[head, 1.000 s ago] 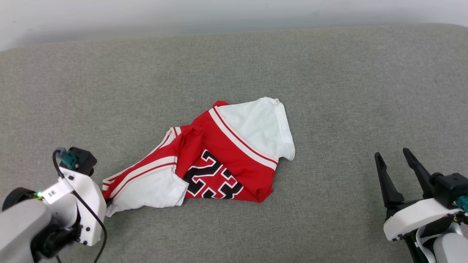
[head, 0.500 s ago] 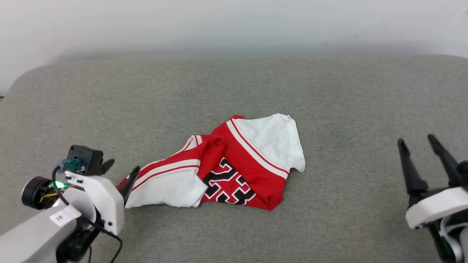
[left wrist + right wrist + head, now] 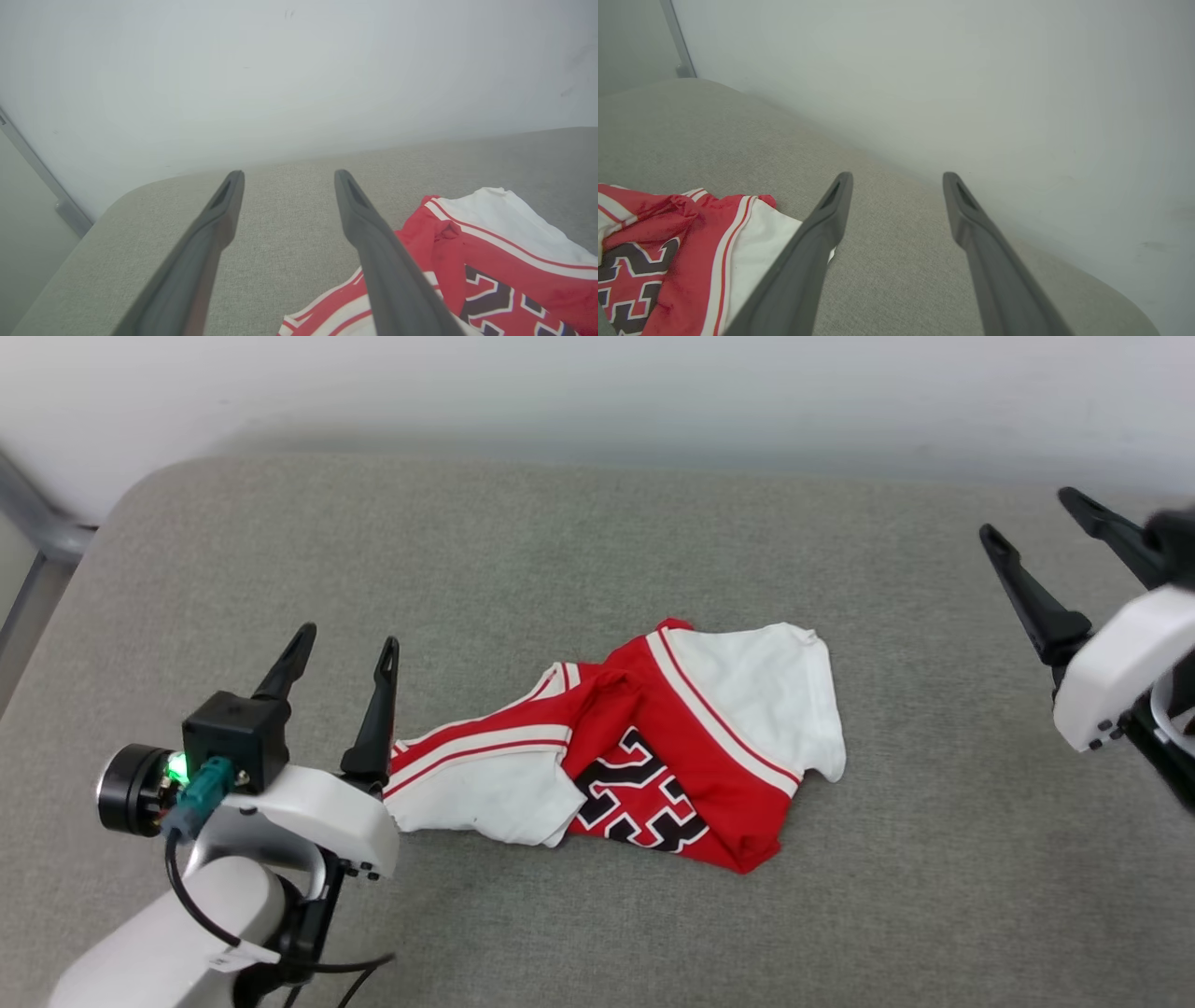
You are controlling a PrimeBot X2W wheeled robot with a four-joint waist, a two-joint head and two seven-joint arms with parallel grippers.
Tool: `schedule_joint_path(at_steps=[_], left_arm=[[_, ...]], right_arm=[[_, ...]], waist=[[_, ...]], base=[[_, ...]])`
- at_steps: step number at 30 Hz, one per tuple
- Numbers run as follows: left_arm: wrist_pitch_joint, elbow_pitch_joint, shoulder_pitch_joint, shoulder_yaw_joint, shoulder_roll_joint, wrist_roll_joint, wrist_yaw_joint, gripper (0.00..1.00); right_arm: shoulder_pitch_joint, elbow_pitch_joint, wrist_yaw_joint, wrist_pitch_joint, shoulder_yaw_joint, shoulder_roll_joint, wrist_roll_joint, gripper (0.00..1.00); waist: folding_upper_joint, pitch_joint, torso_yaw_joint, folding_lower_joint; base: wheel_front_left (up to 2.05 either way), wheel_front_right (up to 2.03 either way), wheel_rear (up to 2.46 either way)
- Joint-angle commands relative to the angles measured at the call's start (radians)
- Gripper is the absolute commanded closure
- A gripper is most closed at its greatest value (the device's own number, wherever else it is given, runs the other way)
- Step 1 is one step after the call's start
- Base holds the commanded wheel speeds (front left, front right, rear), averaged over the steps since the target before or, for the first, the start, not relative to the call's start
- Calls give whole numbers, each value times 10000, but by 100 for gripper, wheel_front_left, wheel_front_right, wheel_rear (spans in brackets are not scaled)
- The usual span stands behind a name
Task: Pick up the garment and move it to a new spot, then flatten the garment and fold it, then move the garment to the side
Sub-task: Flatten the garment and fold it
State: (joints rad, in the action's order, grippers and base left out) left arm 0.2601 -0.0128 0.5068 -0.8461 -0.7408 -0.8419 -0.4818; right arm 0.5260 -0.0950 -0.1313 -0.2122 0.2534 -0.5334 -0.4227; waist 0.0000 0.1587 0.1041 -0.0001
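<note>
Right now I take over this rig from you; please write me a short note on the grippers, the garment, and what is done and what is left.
Left gripper: open, empty, beside the white sleeve at the left end of the garment; it let go of that edge a moment ago.
Right gripper: open, empty, raised at the far right, apart from the garment.
Garment: crumpled in the middle of the grey cushion, number side up.
Done: the move to a new spot, it seems.
Left: flatten, fold, move aside.
</note>
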Motion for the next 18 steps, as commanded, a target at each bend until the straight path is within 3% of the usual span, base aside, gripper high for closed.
schedule_joint_path(at_steps=[1,6,11,18], left_arm=[[62,-78,-302,224,191,303,-104,0],[60,-434,-1081,1701,1281,1724,-192,0],[51,-487,-1714,2848,2455,2834,122,0],[52,-401,-2315,4150,4098,4142,963,0]], right_arm=[[359,-127,12,-371,336,-208,-212,0],[1884,-935,11,-2864,2353,-1002,-1494,0],[3204,-1689,11,-4892,4102,-1414,-2634,0],[4474,-2913,11,-5544,5405,-1318,-3379,0]], waist=[[0,221,204,1],[0,686,585,1],[0,1239,988,1],[0,1999,1494,1]], base=[[0,0,0],[0,0,0],[0,0,0],[0,0,0]])
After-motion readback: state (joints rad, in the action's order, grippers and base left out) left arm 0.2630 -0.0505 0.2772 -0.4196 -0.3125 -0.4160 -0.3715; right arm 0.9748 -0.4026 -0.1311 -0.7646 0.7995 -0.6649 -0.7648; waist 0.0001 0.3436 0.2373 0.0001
